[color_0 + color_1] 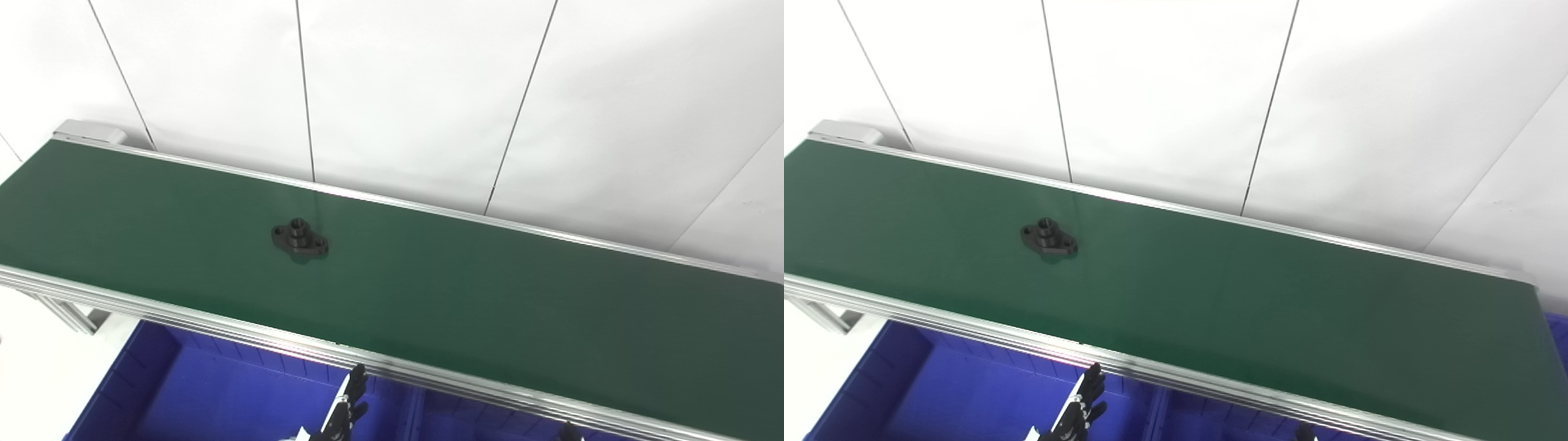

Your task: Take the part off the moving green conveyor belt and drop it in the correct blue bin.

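Note:
A black flanged part [299, 237] with a raised hub and a hole at each end lies flat on the green conveyor belt [490, 306], left of its middle; it also shows in the right eye view [1049, 239]. My left hand [343, 407] pokes up at the bottom edge, over the blue bin [202, 392], in front of the belt and well short of the part. Its fingers look extended and hold nothing. Only a dark tip of my right hand [569, 432] shows at the bottom edge, so I cannot tell how it stands.
The belt's aluminium near rail [245, 334] runs between my hands and the part. A second blue bin [465, 422] lies to the right of the divider. A white panelled wall [429, 92] stands behind the belt. The belt's left end [86, 131] shows at upper left.

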### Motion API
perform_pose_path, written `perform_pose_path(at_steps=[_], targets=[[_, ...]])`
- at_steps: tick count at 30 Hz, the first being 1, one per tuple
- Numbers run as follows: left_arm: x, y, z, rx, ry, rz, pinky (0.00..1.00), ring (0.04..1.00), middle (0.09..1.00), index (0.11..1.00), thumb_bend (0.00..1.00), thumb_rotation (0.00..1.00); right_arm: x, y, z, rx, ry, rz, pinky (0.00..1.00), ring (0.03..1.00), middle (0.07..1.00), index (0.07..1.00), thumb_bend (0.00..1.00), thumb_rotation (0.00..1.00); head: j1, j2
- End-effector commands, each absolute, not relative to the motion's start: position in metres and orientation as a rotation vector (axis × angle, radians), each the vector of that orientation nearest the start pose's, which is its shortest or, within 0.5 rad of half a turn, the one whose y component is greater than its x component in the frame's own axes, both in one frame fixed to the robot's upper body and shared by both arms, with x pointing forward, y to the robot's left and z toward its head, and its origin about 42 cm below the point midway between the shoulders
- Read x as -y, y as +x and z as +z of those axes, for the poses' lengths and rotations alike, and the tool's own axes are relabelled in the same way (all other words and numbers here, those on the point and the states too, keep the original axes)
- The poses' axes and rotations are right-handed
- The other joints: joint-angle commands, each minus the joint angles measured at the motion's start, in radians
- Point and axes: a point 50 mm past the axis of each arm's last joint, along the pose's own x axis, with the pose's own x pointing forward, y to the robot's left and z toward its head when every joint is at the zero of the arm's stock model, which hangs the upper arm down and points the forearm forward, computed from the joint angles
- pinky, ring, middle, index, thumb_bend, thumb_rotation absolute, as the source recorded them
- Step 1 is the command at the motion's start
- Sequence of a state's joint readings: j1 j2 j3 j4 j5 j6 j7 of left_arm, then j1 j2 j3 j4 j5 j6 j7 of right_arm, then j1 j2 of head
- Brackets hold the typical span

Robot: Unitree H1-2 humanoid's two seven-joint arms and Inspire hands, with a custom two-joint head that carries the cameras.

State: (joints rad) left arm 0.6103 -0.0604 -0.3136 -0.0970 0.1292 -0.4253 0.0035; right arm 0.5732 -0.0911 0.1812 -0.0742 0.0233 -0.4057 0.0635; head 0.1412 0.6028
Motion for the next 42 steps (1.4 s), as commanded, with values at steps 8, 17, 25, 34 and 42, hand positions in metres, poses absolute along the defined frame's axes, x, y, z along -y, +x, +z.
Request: perform_pose_path(at_steps=[8,17,25,34,42], targets=[[-0.109,0.077,0.073,0.037,-0.125,-0.138,0.96,1.0,1.0,1.0,0.81,0.97,0.21,0.07,0.085,0.093,-0.091,0.106,1.0,0.998,1.0,1.0,0.88,0.61,-0.032,-0.002],[-0.115,0.077,0.07,0.033,-0.13,-0.135,0.99,1.0,1.0,1.0,0.82,0.94,0.204,0.095,0.138,0.325,-0.391,0.134,0.9,0.978,0.997,1.0,0.91,0.61,-0.062,-0.009],[-0.119,0.079,0.069,0.026,-0.144,-0.14,1.0,1.0,1.0,1.0,0.83,0.92,0.233,0.157,0.178,0.474,-0.745,0.134,0.64,0.815,0.932,0.98,0.95,0.55,-0.079,-0.012],[-0.124,0.079,0.069,0.031,-0.155,-0.135,1.0,1.0,1.0,1.0,0.83,0.9,0.23,0.214,0.201,0.441,-0.891,0.129,0.62,0.784,0.874,0.93,0.95,0.59,-0.113,-0.01],[-0.123,0.079,0.071,0.035,-0.158,-0.147,1.0,1.0,1.0,1.0,0.85,0.9,0.212,0.251,0.22,0.414,-0.934,0.141,0.67,0.824,0.89,0.917,0.95,0.6,-0.121,-0.008]])
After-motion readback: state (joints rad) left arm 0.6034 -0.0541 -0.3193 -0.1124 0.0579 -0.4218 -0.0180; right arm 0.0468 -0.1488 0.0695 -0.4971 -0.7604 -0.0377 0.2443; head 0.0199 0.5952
